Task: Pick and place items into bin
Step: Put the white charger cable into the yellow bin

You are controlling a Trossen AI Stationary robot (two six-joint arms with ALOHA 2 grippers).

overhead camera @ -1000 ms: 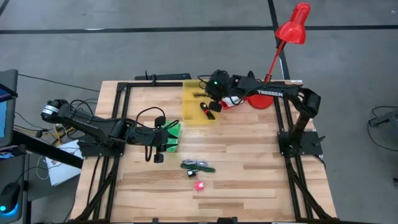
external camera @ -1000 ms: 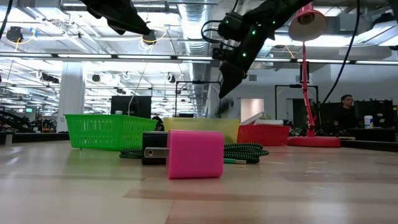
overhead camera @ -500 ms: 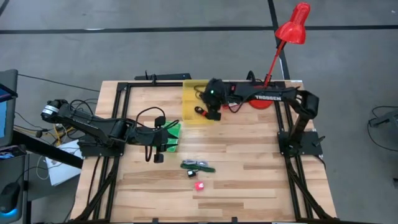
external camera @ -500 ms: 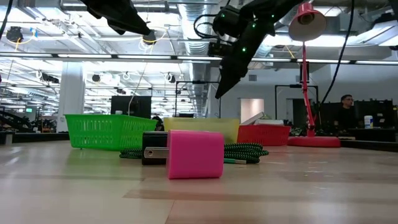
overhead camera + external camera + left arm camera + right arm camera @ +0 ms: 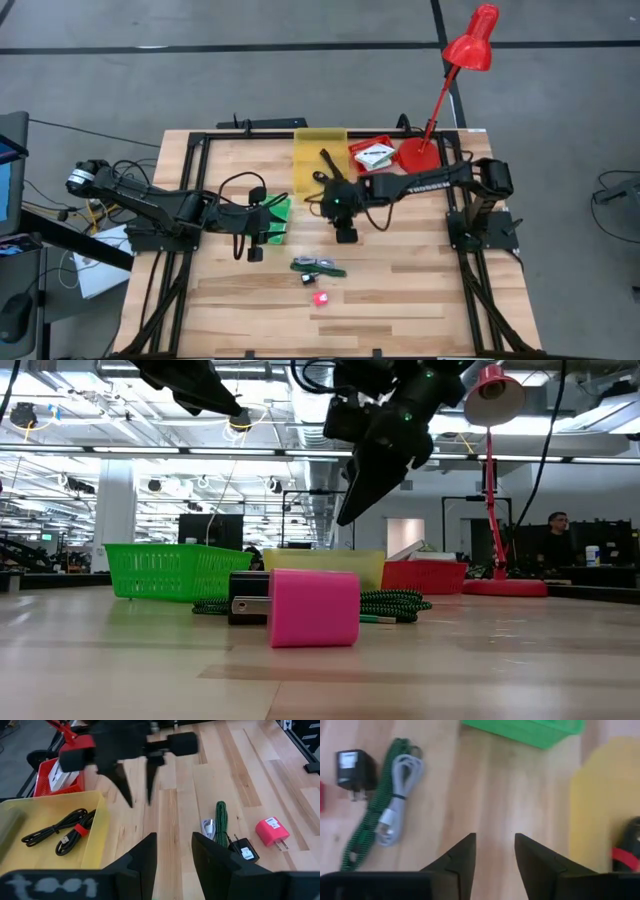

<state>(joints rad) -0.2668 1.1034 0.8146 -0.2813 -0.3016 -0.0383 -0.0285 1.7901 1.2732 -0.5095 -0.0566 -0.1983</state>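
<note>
On the wood table lie a green cable [image 5: 330,268] [image 5: 367,822], a grey cable [image 5: 399,790], a black charger [image 5: 245,850] and a pink charger [image 5: 320,298] [image 5: 313,607]. A black cable with a red tie [image 5: 62,831] rests in the yellow bin [image 5: 303,170]. My right gripper [image 5: 346,237] [image 5: 135,795] hangs open above bare wood between the yellow bin and the cables, pointing steeply down. My left gripper [image 5: 254,252] [image 5: 172,850] waits open above the table beside the green bin [image 5: 278,215].
A red bin [image 5: 358,148] with white packets [image 5: 377,155] stands at the back, right of the yellow bin. A red desk lamp [image 5: 470,45] stands on its base [image 5: 415,158] beside it. Bare wood lies to the right of the chargers.
My right gripper has swung from over the yellow bin toward the table's near edge and come lower, tipping less steeply down. It has let go of the black cable, which now lies in the yellow bin.
</note>
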